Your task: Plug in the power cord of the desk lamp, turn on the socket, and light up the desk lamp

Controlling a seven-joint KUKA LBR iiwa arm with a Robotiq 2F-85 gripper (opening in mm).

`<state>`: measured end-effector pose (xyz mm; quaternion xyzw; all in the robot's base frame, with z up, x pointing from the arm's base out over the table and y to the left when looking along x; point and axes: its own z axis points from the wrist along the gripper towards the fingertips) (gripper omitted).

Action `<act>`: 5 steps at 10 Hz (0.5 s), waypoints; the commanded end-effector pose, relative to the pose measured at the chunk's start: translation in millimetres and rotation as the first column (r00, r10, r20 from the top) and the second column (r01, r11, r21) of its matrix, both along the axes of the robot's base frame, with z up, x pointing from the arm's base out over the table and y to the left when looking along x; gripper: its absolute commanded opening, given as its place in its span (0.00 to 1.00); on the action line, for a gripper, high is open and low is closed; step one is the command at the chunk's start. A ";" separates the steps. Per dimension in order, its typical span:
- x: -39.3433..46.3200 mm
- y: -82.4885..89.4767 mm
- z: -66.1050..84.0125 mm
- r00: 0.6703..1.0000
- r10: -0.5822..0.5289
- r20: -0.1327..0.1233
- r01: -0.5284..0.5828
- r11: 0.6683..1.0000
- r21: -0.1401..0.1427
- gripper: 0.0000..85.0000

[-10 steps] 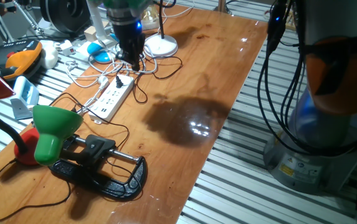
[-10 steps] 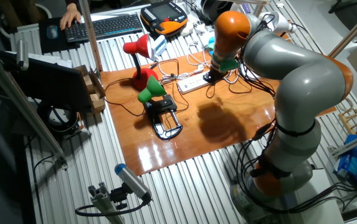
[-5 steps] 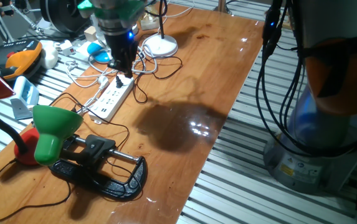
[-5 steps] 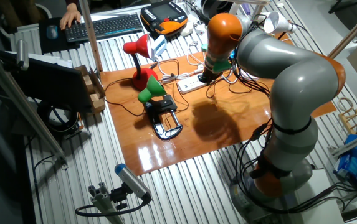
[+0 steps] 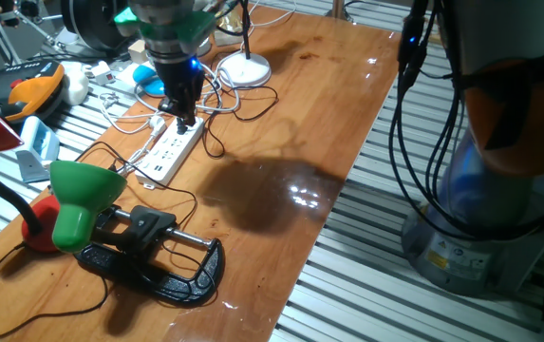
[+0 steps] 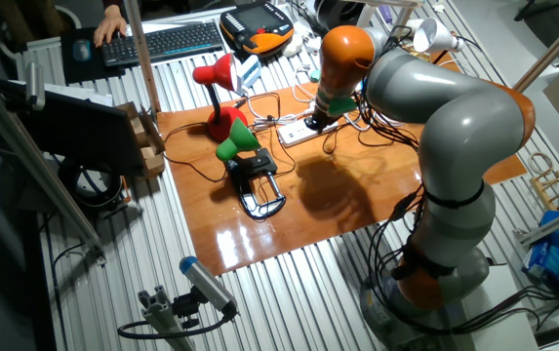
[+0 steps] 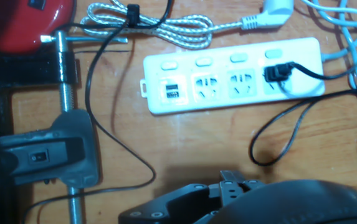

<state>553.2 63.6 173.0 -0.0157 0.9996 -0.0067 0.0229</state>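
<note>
Already the small black plug (image 7: 276, 73) of the thin black power cord (image 7: 290, 124) sits in the long white power strip (image 7: 231, 74). Above it hangs the gripper (image 5: 185, 116); I cannot tell how far it is open.

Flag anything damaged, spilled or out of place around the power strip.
Nothing stands out. The black plug sits in the end outlet of the white power strip, its cord merely looped loosely on the table; no damage or spill shows.

Hidden and cut-off parts
In the hand view the end effector (image 7: 228, 186) shows only as a dark blur at the bottom edge; the socket's (image 7: 231, 74) switch states are too small to tell.
</note>
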 end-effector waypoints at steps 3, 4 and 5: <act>-0.2 11.0 0.1 1.000 -0.014 0.002 0.014 1.000 -0.007 0.00; -0.3 16.2 1.5 1.000 -0.014 0.004 0.014 1.000 -0.017 0.00; -0.6 22.7 3.9 1.000 -0.018 0.003 0.018 1.000 -0.023 0.00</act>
